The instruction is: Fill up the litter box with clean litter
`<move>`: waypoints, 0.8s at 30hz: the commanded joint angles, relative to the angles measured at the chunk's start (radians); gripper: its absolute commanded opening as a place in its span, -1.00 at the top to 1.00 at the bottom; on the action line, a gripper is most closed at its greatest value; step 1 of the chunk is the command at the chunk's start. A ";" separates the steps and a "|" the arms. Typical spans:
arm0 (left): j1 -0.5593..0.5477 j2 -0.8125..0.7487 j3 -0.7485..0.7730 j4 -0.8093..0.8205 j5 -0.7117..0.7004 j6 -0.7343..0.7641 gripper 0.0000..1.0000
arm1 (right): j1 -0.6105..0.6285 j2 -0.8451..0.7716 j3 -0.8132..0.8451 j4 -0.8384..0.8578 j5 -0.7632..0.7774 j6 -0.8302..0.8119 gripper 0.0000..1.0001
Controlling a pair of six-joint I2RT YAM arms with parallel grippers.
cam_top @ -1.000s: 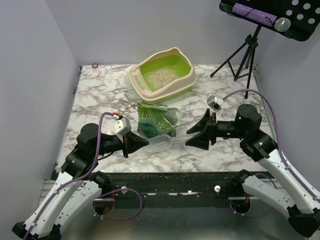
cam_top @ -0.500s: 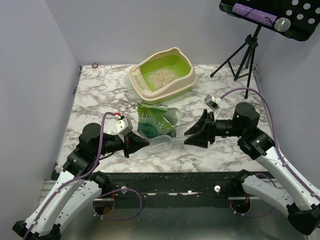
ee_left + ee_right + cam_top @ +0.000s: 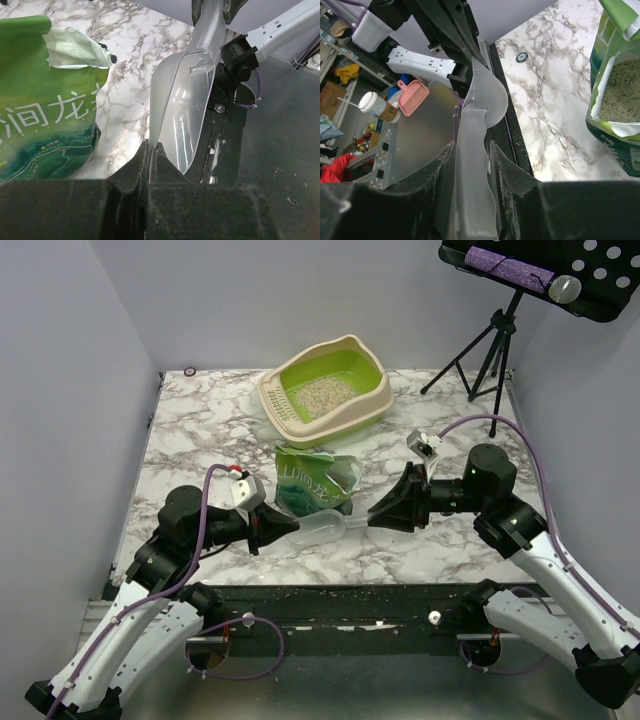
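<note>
Above the marble table (image 3: 200, 430), left end effector (image 3: 285, 525) pinches the scoop (image 3: 325, 528); right end effector (image 3: 375, 518) straddles its handle (image 3: 470, 175), grip unclear.

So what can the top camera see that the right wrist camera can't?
Only the top camera shows the litter box with litter in it, and the black tripod. Only the right wrist camera looks inside the open green bag at the pale granules there, and shows a pink dustpan and a lidded cup off the table. Both show the clear scoop, the bag and the marble table.
</note>
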 commanded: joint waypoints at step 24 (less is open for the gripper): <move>-0.004 -0.008 -0.005 0.042 -0.084 0.002 -0.02 | -0.004 -0.003 -0.014 -0.039 0.025 -0.036 0.99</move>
